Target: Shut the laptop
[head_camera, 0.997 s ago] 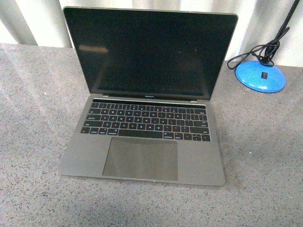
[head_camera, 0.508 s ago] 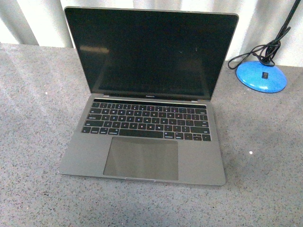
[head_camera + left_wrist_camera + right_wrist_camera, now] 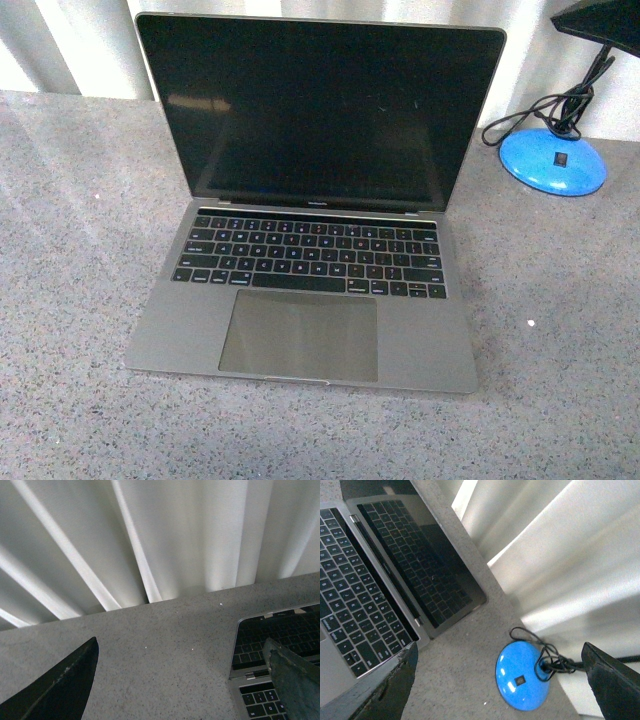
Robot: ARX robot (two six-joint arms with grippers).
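Laptop [image 3: 310,200] — one, lid up — near one blue base [image 3: 552,161]

Open laptop [image 3: 310,250] in the middle of the grey speckled counter [image 3: 70,250], black screen upright, keys and trackpad showing, blue round base [image 3: 553,162] with tangled black cable [image 3: 540,110] near the back right corner, white curtain [image 3: 70,50] behind.

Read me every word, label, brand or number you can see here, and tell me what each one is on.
No text here can be read.
Wordmark under the screen of the laptop: too small to read.
Key legends on the keyboard: white marks, too blurred to read.
White mark on the black patch of the blue lamp base: too small to read.
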